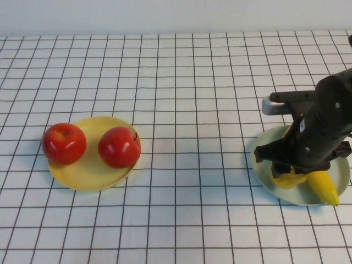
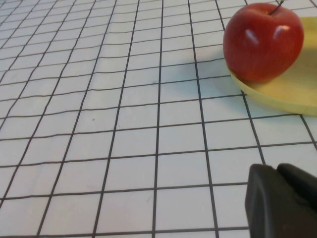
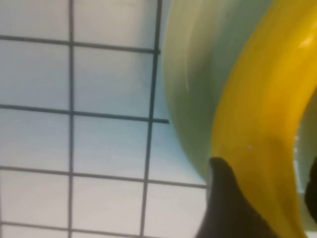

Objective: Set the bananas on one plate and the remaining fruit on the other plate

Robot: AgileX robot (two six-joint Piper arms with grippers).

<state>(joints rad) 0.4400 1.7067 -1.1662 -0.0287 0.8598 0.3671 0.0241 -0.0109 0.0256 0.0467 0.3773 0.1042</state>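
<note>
Two red apples (image 1: 64, 143) (image 1: 119, 147) sit on the pale yellow plate (image 1: 88, 177) at the left. One apple (image 2: 262, 39) and the yellow plate's rim (image 2: 292, 91) show in the left wrist view. My right gripper (image 1: 291, 169) is low over the pale green-blue plate (image 1: 301, 199) at the right. One banana (image 1: 325, 188) sticks out on the plate, and another (image 1: 288, 180) lies under the gripper. In the right wrist view a banana (image 3: 262, 99) lies between my right gripper's (image 3: 265, 178) open fingers, over the plate (image 3: 198, 74). My left gripper (image 2: 277, 169) is shut and empty, near the yellow plate.
A white tablecloth with a black grid (image 1: 187, 110) covers the whole table. My left arm is out of the high view. My right arm (image 1: 324, 121) reaches in from the right edge.
</note>
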